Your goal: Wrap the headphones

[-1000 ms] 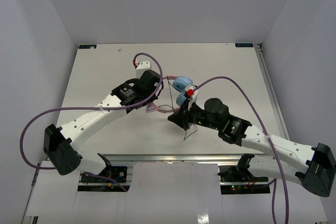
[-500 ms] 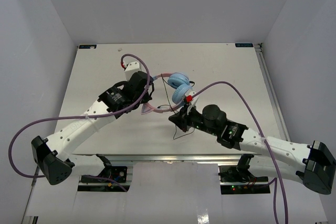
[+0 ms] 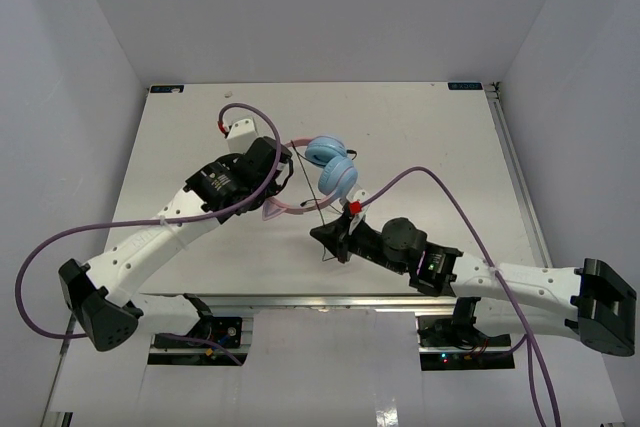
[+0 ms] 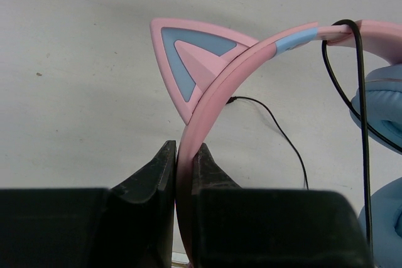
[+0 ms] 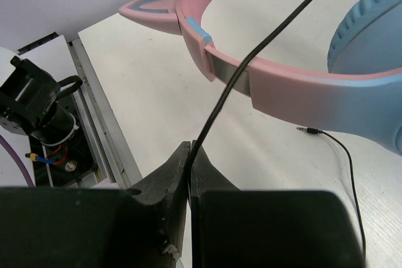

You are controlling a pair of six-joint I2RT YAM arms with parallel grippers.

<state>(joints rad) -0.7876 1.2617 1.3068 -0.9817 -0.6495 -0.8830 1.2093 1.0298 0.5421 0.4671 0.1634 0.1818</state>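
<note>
Over-ear headphones [image 3: 340, 182], w/ pink plastic headband [image 4: 213, 92] & two light blue round padded ear cups [image 3: 322, 152], are approx at the middle of the flat white table [image 3: 420, 117]. The cups hang well above it. The cups are pressed close together, just on the far side of table centre. The headband arcs from them toward the table's left & near side.

Black left gripper [image 4: 185, 155] reaches in from the table's near-left corner. Its jaws are clamped tight on the headband edge, no gap either side, just below the pink triangular cat ear [image 4: 188, 61] w/ blue inset.

Black right gripper [image 5: 190, 155] reaches in from the near-right corner, tips just on the near side of table centre. Its jaws are pinched together on the thin black cord [image 5: 264, 48], which runs taut up from the tips & across the headband. In the left wrist view the cord loops over the band beside the cups. The free end w/ small metal jack plug [image 5: 308, 130] lies slack on the table surface, under the band.
</note>
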